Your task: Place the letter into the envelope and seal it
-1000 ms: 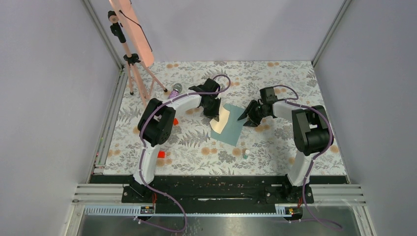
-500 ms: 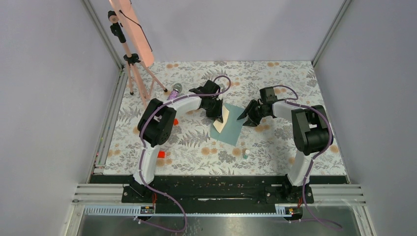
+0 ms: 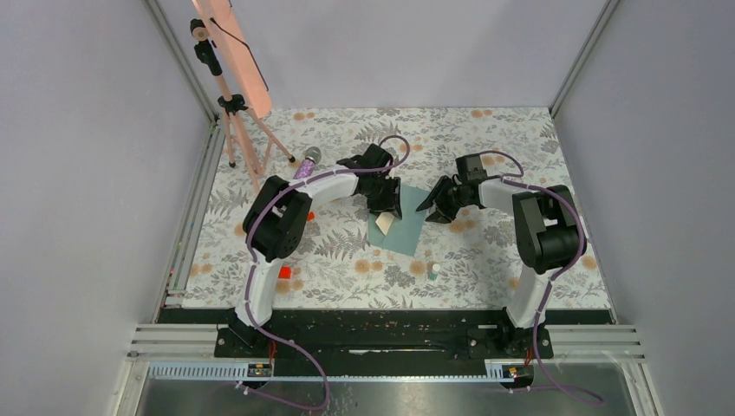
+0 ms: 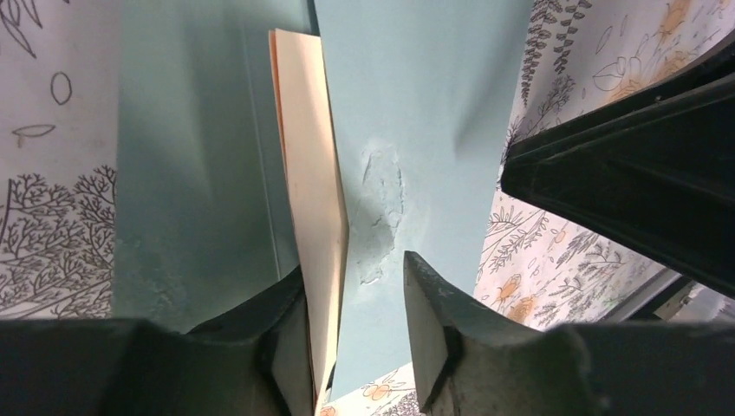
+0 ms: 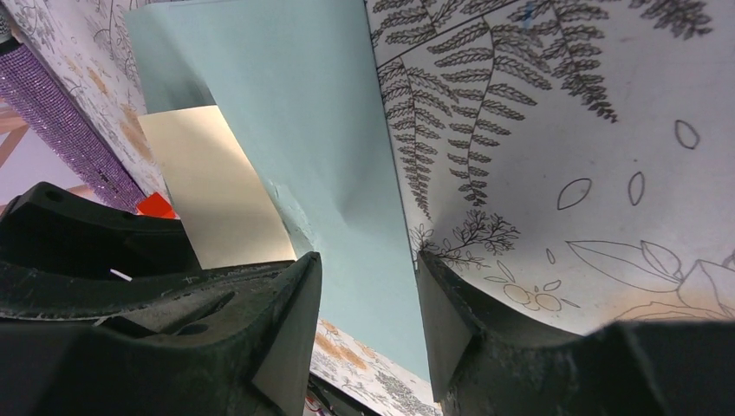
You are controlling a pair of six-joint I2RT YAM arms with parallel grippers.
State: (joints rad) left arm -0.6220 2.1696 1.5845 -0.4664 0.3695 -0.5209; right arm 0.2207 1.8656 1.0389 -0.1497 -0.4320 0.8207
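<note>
Item inspected: the envelope point(image 3: 409, 234) lies flat on the floral-patterned table point(image 3: 485, 147), between the two grippers, near the middle of the work area. Contents: the letter point(image 3: 383, 223) shows from overhead only as a small tan patch on the envelope's near-left part, directly beside the left gripper point(image 3: 387, 204). In the left wrist view the letter stands almost edge-on, with teal paper on both sides of it: a shaded panel on one side, a lit and slightly wrinkled panel on the other. Whether its far end sits inside the pocket cannot be determined from any view. The flap's position is likewise not clear. Left gripper: jaws parted by a gap well wider than the sheet. The letter runs down through that gap and lies against the inner face of one of the fingers point(image 4: 290, 347); the opposite finger stands clear of it, so no clamping is observed. Right gripper point(image 3: 433, 208): positioned at the envelope's right edge, jaws also apart. In the right wrist view the long edge of the teal paper passes through the gap between the fingers point(image 5: 286, 338), with patterned table visible alongside; the paper is not pinched. The two grippers are near each other but not touching.
</note>
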